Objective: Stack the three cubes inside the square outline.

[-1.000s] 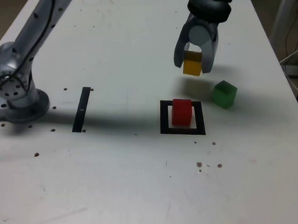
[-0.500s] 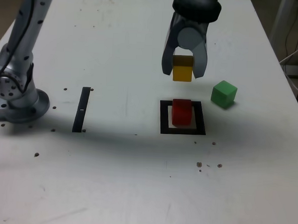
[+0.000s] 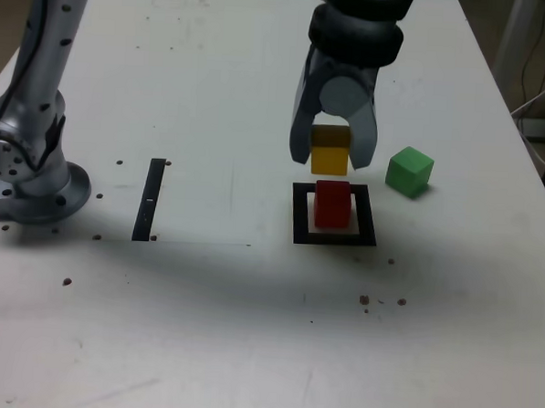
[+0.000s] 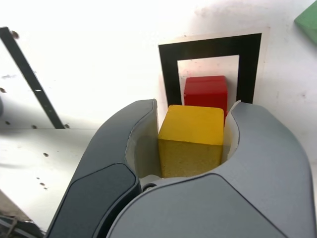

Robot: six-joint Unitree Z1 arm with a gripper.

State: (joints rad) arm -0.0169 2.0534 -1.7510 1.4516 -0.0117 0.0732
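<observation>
From here, the small red cube (image 3: 332, 205) sits in the thick black square outline (image 3: 300, 233); the small green cube (image 3: 409, 171) waits outside. Up close, the grey claw (image 4: 191, 134) pinches the small yellow cube (image 4: 192, 131), not stacked yet.

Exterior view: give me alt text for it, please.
The gripper holds the yellow cube above the table, near the red cube, which sits inside the black square outline. The green cube lies outside, toward the view's right.
</observation>
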